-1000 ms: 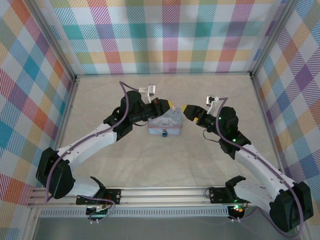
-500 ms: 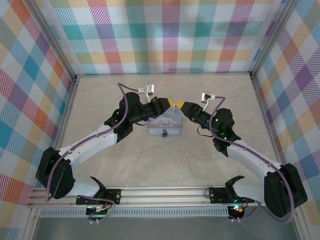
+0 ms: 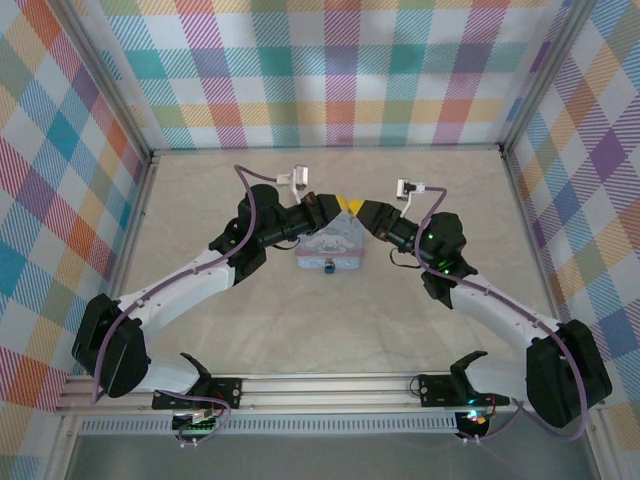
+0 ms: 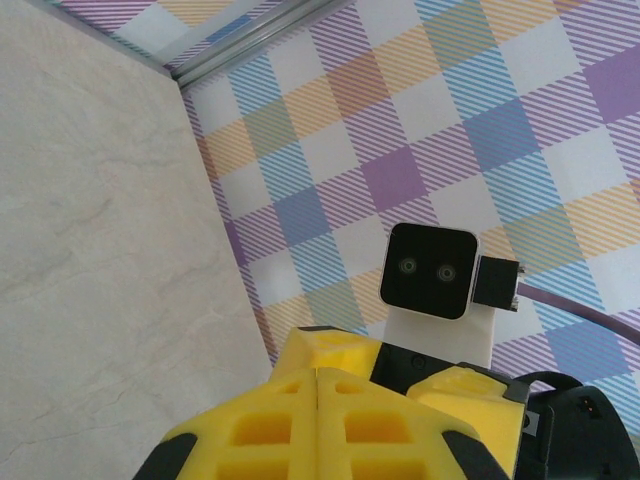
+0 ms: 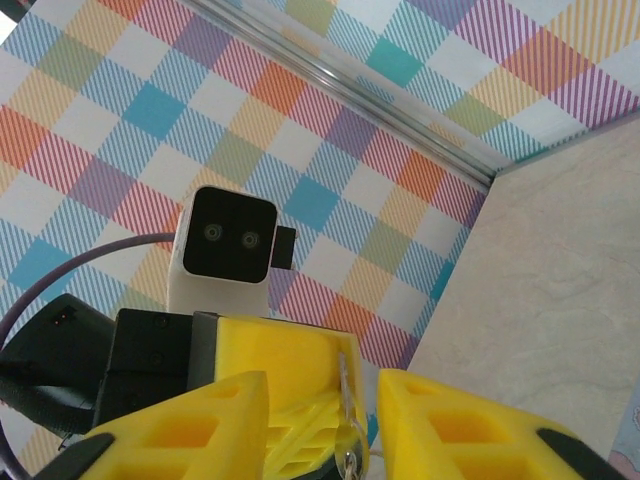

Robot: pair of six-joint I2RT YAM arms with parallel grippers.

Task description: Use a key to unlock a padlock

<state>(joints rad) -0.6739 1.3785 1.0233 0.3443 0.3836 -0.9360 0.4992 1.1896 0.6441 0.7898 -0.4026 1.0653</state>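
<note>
The pale-blue tin box (image 3: 337, 243) sits mid-table, and the tiny dark padlock (image 3: 328, 266) is on its front side. Both grippers meet just above the box's far edge. My left gripper (image 3: 341, 203) is shut, its yellow fingers pressed together (image 4: 318, 385). In the right wrist view a small silver key (image 5: 344, 400) with a ring stands along the seam of those fingers (image 5: 290, 350). My right gripper (image 5: 322, 388) is open, with one finger on each side of the key and the left fingertips. In the top view the right gripper (image 3: 360, 208) touches the left one tip to tip.
Checked walls enclose the beige table (image 3: 330, 320) on three sides. The left arm's wrist camera (image 5: 225, 250) and the right arm's wrist camera (image 4: 430, 270) face each other at close range. An aluminium rail (image 3: 320, 385) runs along the near edge.
My right gripper has moved left and up toward the left gripper, and its open fingers now straddle the left fingertips and key. The left arm has barely shifted.
</note>
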